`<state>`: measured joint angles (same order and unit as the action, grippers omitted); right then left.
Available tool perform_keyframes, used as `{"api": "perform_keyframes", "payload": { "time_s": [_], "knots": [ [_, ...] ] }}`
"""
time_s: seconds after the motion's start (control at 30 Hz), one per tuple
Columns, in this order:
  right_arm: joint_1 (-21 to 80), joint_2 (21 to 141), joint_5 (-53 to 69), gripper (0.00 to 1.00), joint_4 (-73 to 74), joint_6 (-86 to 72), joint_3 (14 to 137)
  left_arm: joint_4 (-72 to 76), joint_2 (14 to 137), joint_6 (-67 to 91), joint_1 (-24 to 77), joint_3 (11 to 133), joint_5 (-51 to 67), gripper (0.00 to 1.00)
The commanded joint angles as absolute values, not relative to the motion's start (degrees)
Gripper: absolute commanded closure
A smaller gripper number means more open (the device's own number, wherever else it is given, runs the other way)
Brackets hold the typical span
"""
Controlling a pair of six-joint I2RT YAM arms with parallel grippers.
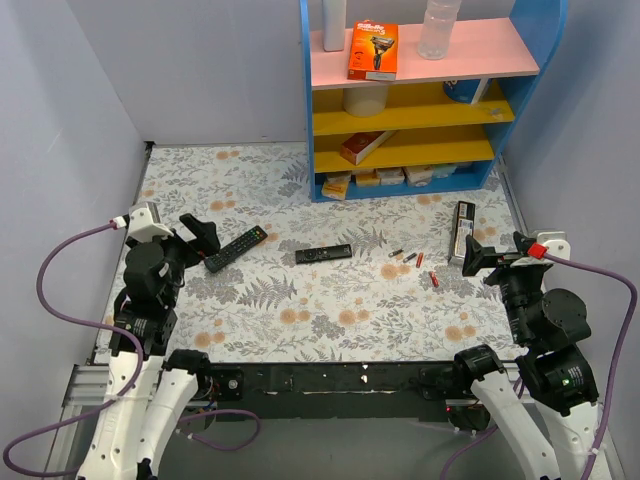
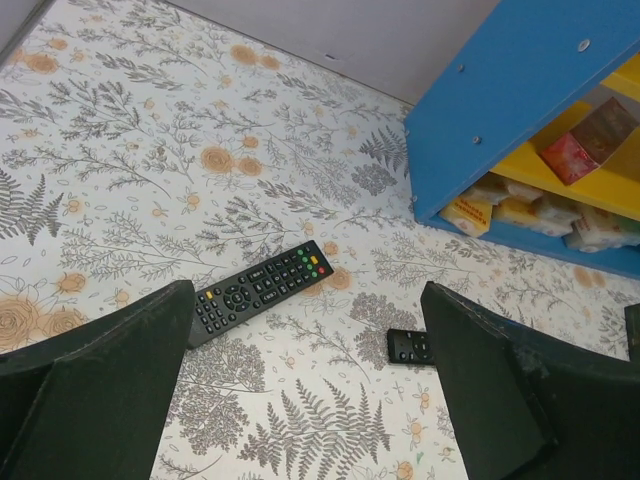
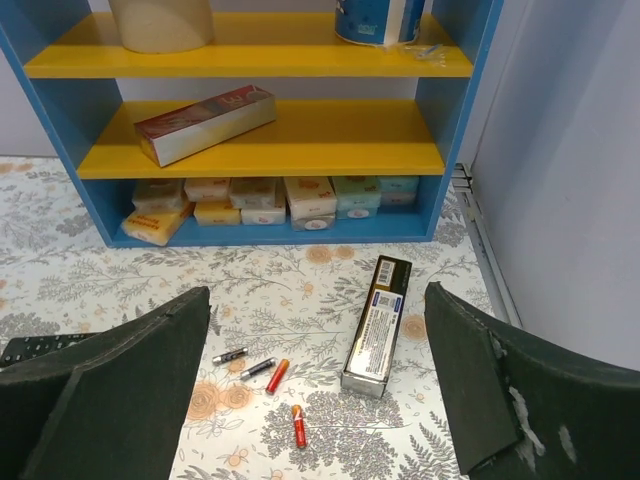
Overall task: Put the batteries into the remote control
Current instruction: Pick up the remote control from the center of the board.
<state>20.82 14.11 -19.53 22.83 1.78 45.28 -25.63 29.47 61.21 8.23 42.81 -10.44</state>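
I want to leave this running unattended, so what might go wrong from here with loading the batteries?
1. The slim plain black remote lies between the small cylindrical batteries and the long black many-buttoned remote control, so the wrong remote may be taken.
2. The cells are thin, loose and scattered on the table; a slight nudge may roll them away.

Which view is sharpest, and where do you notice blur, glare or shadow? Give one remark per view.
Top external: even soft light, no glare, the batteries only specks. Left wrist: remote control crisp, buttons distinct; left gripper looms dark and soft-edged at the bottom. Right wrist: shelf sharp throughout; right gripper equally dim.
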Motion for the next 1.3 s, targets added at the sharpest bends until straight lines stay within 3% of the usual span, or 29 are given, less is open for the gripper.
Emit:
{"api": "perform_keyframes", "payload": {
  "time_s": [0.0, 0.07, 0.43, 0.8, 1.07, 1.27],
  "knots": [
    [21.18, 14.59, -18.38, 0.07, 22.41, 2.2, 45.97, -24.79, 31.37, 60.12, 8.35, 42.9, -9.23, 0.02],
    [21.18, 14.59, -17.14, 0.02, 22.06, 0.89, 45.36, -24.79, 33.21, 60.03, 8.35, 42.71, -8.79, 0.02],
    [21.18, 16.17, -14.24, 0.02, 19.42, -1.85, 42.89, -22.59, 50.17, 54.5, 8.35, 46.66, -8.97, 0.02],
    [21.18, 22.76, 1.21, 0.02, 20.48, -3.69, 41.22, -28.91, 80.13, 50.12, 8.44, 61.16, -4.76, 0.02],
    [21.27, 26.28, 4.04, 0.02, 22.5, -2.55, 41.31, -40.24, 101.39, 38.77, 8.44, 75.48, -3.69, 0.02],
    [21.18, 28.12, 6.06, 0.02, 23.2, -2.29, 41.75, -42.45, 106.87, 34.02, 9.05, 80.42, 3.69, 0.02]
  ]
}}
